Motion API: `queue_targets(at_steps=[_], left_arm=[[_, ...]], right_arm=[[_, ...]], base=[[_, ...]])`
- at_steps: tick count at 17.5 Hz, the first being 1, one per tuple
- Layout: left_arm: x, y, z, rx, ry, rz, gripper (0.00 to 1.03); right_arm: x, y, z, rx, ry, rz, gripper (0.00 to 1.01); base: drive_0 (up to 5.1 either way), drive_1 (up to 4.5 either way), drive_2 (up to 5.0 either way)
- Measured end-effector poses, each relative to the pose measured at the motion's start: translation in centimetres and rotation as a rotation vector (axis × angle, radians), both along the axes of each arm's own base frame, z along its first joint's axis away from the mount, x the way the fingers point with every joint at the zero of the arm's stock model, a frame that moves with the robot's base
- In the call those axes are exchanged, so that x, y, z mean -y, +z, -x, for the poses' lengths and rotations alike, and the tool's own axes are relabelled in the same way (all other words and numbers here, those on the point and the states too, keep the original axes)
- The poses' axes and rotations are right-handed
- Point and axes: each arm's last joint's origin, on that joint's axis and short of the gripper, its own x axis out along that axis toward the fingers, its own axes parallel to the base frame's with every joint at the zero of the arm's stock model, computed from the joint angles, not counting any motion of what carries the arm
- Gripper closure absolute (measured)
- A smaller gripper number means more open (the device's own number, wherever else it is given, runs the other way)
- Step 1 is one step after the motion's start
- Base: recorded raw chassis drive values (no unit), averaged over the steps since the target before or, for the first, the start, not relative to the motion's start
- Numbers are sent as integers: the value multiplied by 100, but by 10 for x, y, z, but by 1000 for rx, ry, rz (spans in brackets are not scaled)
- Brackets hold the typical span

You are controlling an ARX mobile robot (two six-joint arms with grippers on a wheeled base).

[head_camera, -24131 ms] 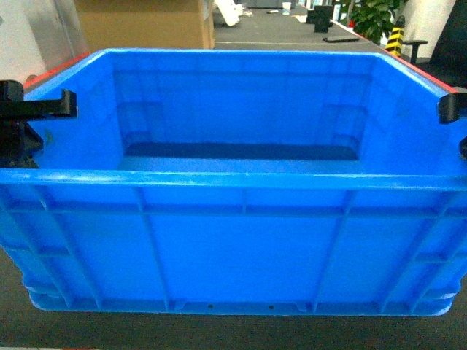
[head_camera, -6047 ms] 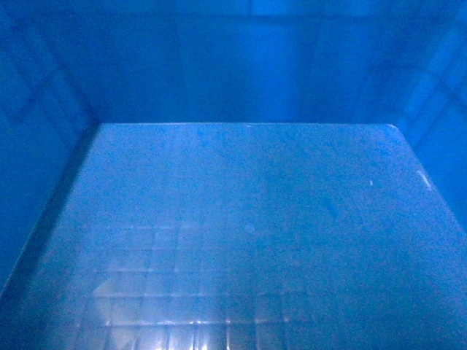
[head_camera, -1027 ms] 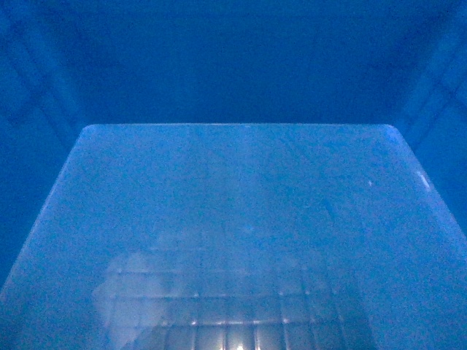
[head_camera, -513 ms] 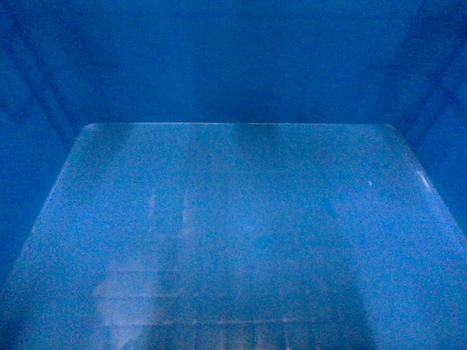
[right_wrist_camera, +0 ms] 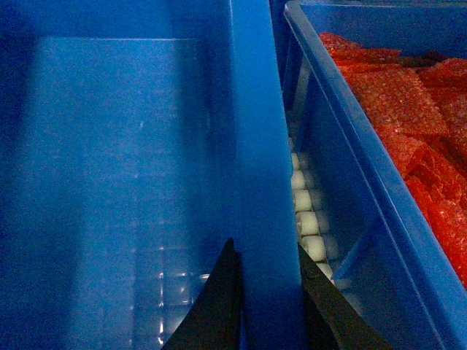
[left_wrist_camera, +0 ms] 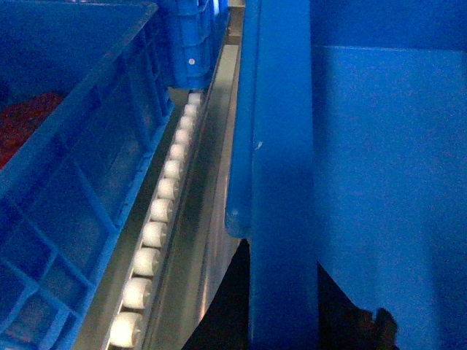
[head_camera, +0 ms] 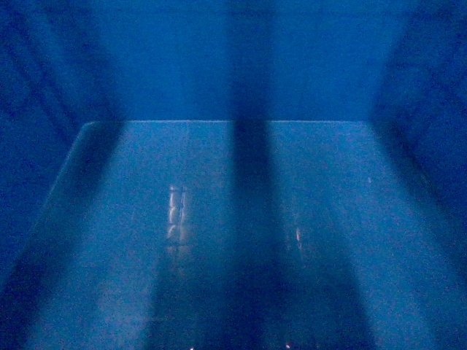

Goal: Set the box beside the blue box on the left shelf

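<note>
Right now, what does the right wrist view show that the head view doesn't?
Only the right wrist view shows the right tool straddling the box's rim, the white rollers, and a neighbouring blue crate holding red bubble wrap. Only the head view shows dark shadow bands. Both show the box's empty floor.

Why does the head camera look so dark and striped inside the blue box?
Head view: dim, broad shadow bands cross the box floor, with small glare patches. Left wrist view: fairly clear and sharp. Right wrist view: brighter, the right gripper straddling the box wall.
</note>
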Motion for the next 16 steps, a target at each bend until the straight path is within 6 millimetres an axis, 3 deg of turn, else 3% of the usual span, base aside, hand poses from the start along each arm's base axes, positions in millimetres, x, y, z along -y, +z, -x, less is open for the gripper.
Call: queue_targets(at_steps=[16], left_arm=[[0,0,0,-2,0,-2,94]], right_arm=[[0,0,0,-2,0,1,89]], base=[[0,0,0]])
